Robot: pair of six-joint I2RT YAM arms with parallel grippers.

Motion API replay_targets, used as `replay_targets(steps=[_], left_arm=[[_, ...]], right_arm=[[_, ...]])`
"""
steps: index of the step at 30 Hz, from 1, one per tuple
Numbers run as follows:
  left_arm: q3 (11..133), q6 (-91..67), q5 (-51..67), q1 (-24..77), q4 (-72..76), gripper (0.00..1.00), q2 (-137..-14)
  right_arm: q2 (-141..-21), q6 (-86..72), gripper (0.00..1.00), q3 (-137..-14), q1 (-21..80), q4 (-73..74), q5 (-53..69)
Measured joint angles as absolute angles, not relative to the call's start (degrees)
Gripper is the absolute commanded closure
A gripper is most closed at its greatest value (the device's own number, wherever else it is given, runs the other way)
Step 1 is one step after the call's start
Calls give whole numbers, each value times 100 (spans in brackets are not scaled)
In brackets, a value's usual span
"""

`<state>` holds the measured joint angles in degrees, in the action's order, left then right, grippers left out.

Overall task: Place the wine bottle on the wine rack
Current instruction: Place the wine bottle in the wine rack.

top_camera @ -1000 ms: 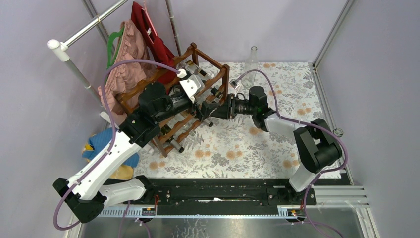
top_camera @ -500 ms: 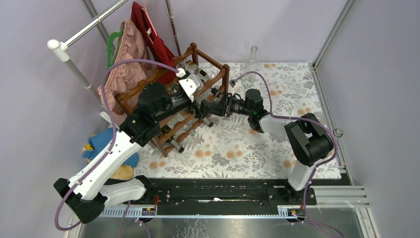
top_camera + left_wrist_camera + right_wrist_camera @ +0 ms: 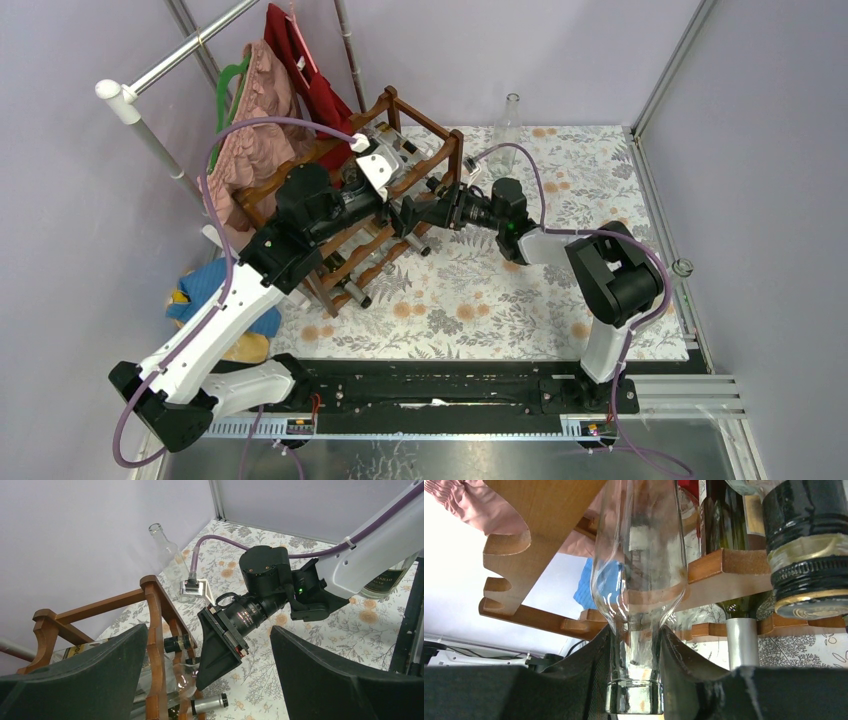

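The clear glass wine bottle [image 3: 639, 575] lies neck-outward in the wine rack [image 3: 729, 565], its body reaching in between the scalloped rails. My right gripper [image 3: 636, 680] is shut on the bottle's neck just behind the lip. From above, the right gripper [image 3: 428, 208] sits at the front right face of the dark reddish-brown wine rack [image 3: 440, 140]. My left gripper [image 3: 398, 212] hovers over that same corner, wide open and holding nothing. In the left wrist view, the rack post [image 3: 155, 610], the bottle's shoulder [image 3: 181, 677] and the right gripper [image 3: 222, 640] show between its fingers [image 3: 330, 680].
Other bottles lie in the rack: a black-capped one [image 3: 806, 555] and a silver-foiled neck [image 3: 741, 640]. An empty clear bottle [image 3: 510, 120] stands at the back wall. A clear bottle with a dark label [image 3: 390, 580] stands at the right. Clothes [image 3: 260, 110] hang at the left behind the rack.
The right arm has drawn in to the left, carrying the gripper and bottle a little further toward the rack. The left arm has barely moved.
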<state>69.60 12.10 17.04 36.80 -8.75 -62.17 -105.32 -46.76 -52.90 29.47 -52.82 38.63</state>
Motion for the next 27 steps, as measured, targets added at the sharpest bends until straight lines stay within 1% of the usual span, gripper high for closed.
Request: replay_targets(steps=[8, 27], left_arm=[[6960, 1208, 1712, 3651, -864, 1, -6219], [6960, 1210, 1708, 3623, -862, 1, -6307]], right_arm=[[-10556, -4676, 100, -5465, 2947, -5299, 3752], [-11019, -4742, 100, -5898, 3135, -5192, 3371]])
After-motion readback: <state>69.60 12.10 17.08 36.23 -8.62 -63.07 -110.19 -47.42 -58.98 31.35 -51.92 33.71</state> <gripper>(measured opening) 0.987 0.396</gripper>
